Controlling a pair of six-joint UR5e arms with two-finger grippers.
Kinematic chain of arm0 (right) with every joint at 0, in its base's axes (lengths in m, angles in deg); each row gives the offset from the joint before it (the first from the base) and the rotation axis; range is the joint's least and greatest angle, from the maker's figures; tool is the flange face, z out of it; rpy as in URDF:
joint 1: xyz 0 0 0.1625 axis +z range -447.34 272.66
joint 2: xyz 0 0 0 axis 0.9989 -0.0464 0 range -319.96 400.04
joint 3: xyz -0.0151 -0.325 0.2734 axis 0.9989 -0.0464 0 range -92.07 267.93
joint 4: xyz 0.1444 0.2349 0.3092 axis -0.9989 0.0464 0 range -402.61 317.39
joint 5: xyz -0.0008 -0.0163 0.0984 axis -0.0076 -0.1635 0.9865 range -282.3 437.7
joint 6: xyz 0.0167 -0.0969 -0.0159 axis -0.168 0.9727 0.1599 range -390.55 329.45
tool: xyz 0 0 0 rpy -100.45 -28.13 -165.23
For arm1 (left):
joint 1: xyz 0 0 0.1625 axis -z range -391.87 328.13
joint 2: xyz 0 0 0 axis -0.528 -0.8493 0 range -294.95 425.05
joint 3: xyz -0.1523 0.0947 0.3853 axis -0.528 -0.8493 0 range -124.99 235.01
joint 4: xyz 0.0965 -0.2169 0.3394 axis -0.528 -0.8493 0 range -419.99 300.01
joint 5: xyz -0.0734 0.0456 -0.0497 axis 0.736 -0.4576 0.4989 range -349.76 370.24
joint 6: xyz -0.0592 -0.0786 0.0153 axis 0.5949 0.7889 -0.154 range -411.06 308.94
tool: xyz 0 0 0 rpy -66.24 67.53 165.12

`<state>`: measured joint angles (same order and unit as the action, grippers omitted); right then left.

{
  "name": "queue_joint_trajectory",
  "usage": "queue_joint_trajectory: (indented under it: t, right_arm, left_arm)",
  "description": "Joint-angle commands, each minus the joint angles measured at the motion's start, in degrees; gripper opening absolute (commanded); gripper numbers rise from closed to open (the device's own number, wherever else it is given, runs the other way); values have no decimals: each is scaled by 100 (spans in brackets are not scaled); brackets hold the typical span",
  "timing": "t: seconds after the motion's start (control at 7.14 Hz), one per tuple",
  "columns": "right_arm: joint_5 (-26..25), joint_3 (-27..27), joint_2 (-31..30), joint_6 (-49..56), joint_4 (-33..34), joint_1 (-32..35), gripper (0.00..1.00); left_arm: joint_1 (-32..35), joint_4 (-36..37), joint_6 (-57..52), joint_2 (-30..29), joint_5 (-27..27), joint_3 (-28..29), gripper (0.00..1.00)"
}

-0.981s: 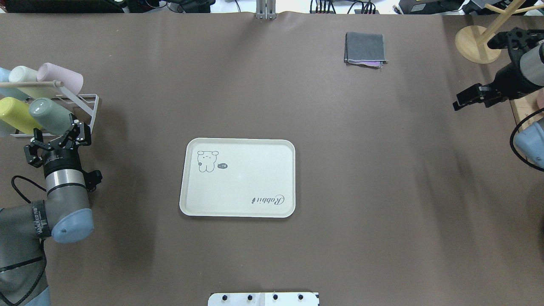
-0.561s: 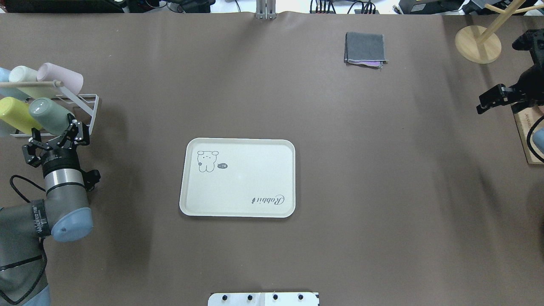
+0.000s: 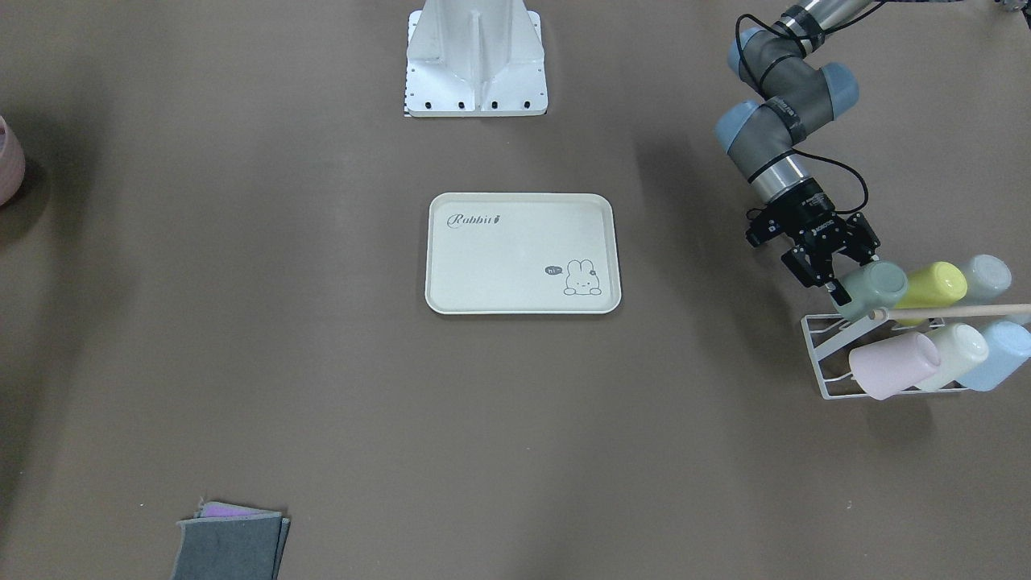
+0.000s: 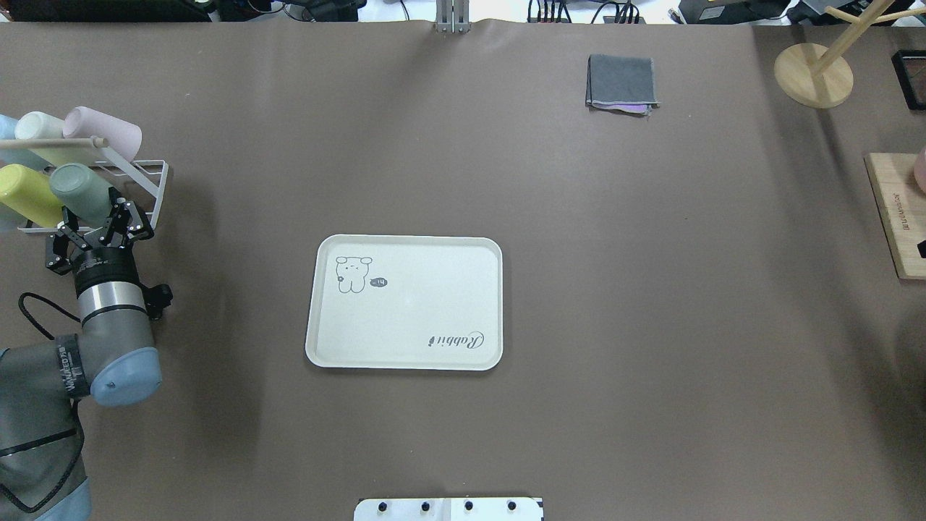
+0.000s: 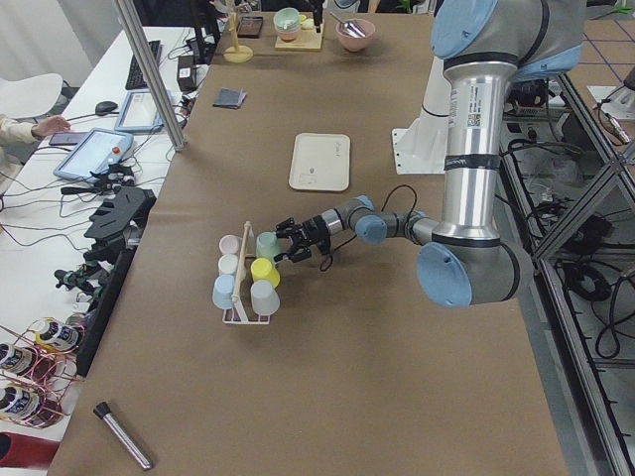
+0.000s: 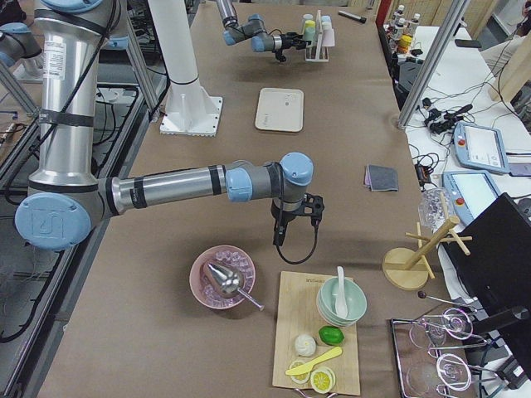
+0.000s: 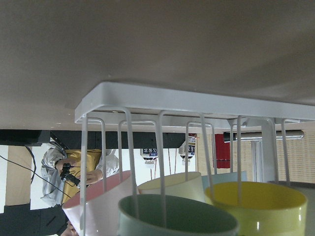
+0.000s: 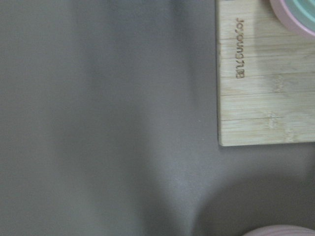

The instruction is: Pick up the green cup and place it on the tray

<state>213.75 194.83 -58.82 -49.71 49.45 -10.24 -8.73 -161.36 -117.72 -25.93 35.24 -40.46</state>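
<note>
The green cup (image 4: pixel 78 189) lies tilted on a white wire rack (image 4: pixel 148 189) at the table's left edge, its mouth toward my arm. It also shows in the front view (image 3: pixel 876 283) and, as a rim, low in the left wrist view (image 7: pixel 177 216). My left gripper (image 4: pixel 95 221) is open, its fingers on either side of the cup's mouth end; I cannot tell whether they touch it. The cream tray (image 4: pixel 427 289) lies bare at the table's middle. My right gripper (image 6: pixel 280 236) shows in the exterior right view and at the top edge of the left view, and I cannot tell whether it is open or shut.
The rack also holds a yellow-green cup (image 4: pixel 25 197), a pink cup (image 4: pixel 108 132), a cream cup (image 4: pixel 37 126) and a blue cup, under a wooden dowel. A folded grey cloth (image 4: pixel 622 81), a wooden stand (image 4: pixel 814 72) and a bamboo board (image 4: pixel 893 217) are at the far right.
My left gripper has moved only slightly at the rack, and its fingers now straddle the green cup's end. My right arm has drawn back to the right, out of the overhead view.
</note>
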Motion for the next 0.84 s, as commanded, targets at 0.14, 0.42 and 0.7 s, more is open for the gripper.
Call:
queue_joint_trajectory:
  t: [0.14, 0.42, 0.7]
  right_arm:
    - [115, -2, -503, 694, 14, 822, 100]
    - [89, -11, -538, 940, 154, 1183, 100]
    - [45, -2, -547, 941, 287, 1308, 100]
  left_arm:
    - [226, -1048, -1154, -17, 39, -24, 34]
    - [262, -1498, -1524, 27, 48, -164, 31]
    - [288, -2207, -2190, 385, 22, -523, 30]
